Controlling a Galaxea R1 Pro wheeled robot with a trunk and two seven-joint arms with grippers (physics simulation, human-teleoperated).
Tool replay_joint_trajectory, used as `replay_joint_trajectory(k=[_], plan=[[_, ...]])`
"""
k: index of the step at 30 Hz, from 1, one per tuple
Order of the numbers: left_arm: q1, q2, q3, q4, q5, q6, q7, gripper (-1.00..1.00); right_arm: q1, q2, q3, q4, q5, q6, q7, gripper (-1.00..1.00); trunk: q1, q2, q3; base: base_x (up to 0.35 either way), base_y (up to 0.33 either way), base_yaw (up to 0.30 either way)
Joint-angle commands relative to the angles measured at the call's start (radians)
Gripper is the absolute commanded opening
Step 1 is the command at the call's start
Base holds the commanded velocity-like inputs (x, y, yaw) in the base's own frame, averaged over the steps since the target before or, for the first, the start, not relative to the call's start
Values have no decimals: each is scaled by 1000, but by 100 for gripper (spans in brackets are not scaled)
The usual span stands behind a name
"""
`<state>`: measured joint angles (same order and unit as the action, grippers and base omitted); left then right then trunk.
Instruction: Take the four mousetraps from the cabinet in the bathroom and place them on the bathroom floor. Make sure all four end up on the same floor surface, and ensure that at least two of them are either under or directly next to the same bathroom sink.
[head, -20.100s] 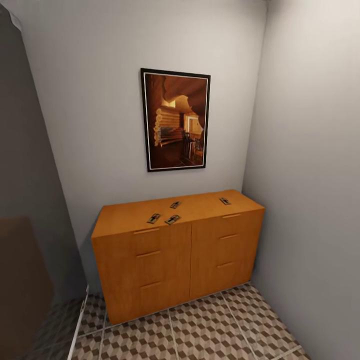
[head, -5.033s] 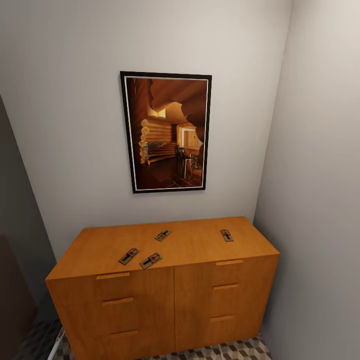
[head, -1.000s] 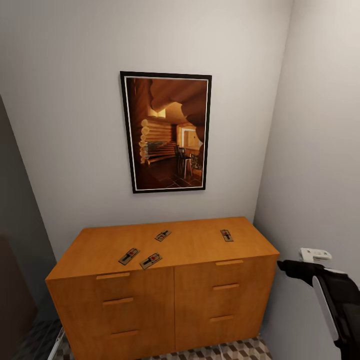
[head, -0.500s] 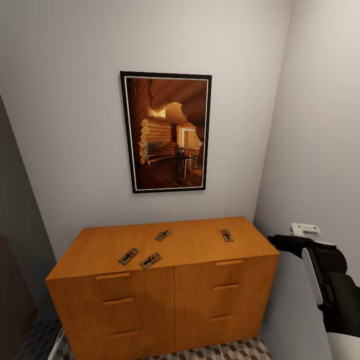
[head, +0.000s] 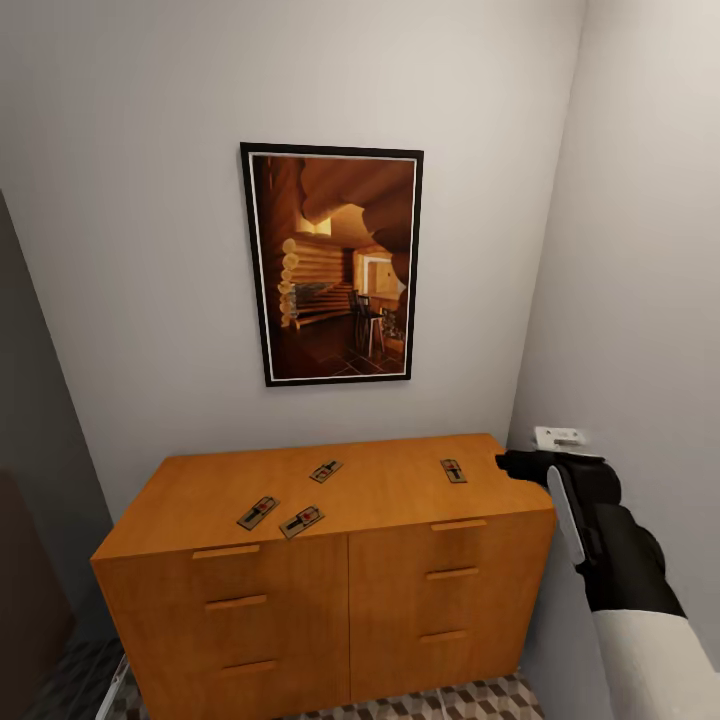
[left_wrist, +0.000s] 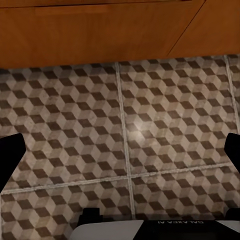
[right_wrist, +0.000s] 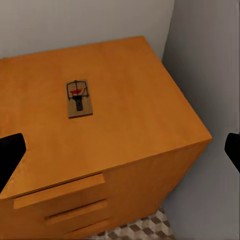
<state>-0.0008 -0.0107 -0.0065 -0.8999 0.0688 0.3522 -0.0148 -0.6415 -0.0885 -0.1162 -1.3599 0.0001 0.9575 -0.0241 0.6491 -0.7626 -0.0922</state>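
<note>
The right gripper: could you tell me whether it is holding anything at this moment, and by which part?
Nothing is held. The right gripper is open above the cabinet, and the nearest mousetrap lies flat on top, untouched.

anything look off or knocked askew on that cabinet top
Nothing stands out. Four mousetraps lie flat on the cabinet: three loosely grouped at left, one alone near the right end. They point different ways, but none is tipped or hanging over an edge.

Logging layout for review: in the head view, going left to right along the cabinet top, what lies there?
Small flat brown wooden mousetrap → second mousetrap → third mousetrap → fourth mousetrap → black right pincer.
</note>
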Motion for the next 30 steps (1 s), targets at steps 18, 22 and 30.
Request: replay_joint_trajectory(k=[18, 22, 30], plan=[[2, -3, -1, -69, 7, 5, -1, 100, -159, 183, 23, 419, 75, -146, -143, 100, 0, -1, -2, 0, 0, 0], [5, -3, -1, -140, 7, 17, -2, 100, -166, 206, 23, 468, 106, -196, -161, 100, 0, -1, -2, 0, 0, 0], [7, -2, -1, -317, 7, 107, -20, 100, -170, 223, 23, 524, 134, -243, -173, 100, 0, -1, -2, 0, 0, 0]])
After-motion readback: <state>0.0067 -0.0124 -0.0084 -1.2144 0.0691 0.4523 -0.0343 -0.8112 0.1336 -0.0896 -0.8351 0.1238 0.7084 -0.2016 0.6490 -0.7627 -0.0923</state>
